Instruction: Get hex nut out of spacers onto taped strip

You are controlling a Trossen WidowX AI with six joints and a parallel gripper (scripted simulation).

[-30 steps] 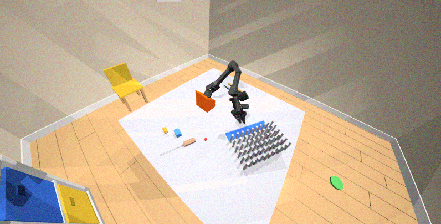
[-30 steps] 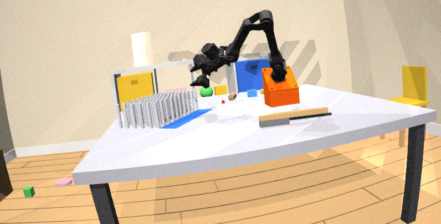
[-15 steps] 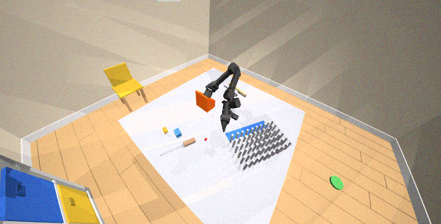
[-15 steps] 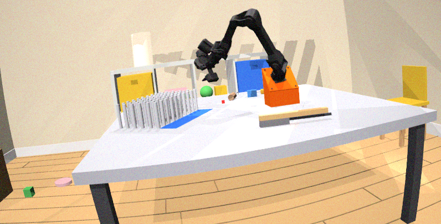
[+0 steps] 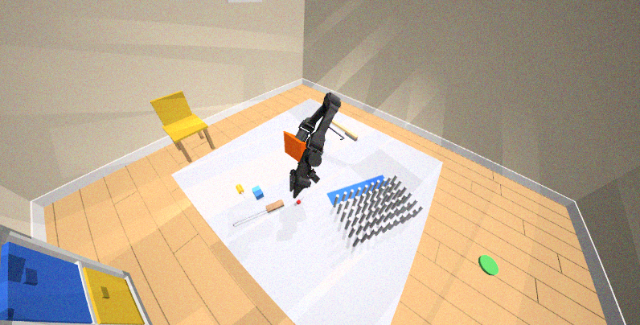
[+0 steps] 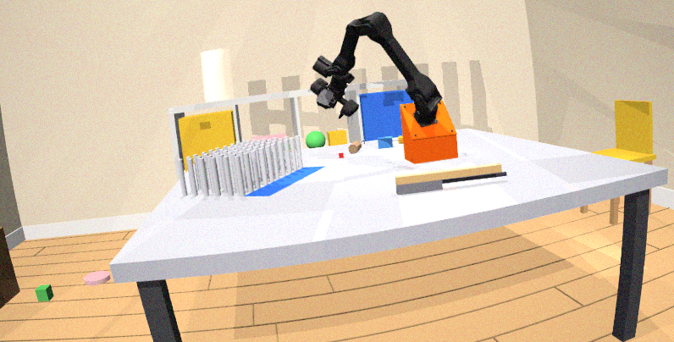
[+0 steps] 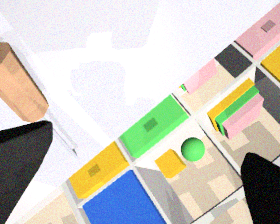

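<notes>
The grey spacers [image 5: 375,211] [image 6: 240,165] stand upright in rows, with the blue taped strip [image 5: 355,187] [image 6: 287,181] along their front. I cannot make out the nut. My gripper [image 5: 306,188] [image 6: 333,111] [image 7: 148,147] is open and empty, raised above the table near the wooden-handled tool. That tool's brown handle [image 5: 275,206] [image 6: 354,146] [image 7: 16,82] shows at the left of the wrist view, above one finger; its thin rod [image 5: 250,218] lies flat. A black hooked rod [image 5: 335,132] [image 6: 476,177] lies beside a wooden bar [image 5: 346,129] [image 6: 448,173] on the other side of the arm.
A small red cube [image 5: 298,201] [image 6: 340,155] lies near the brown handle. A blue block [image 5: 257,192] [image 6: 384,142] and a small yellow object [image 5: 240,188] lie beyond the tool's rod. The orange arm base [image 5: 293,146] [image 6: 431,148] stands behind. A shelf with coloured bins is past the table edge.
</notes>
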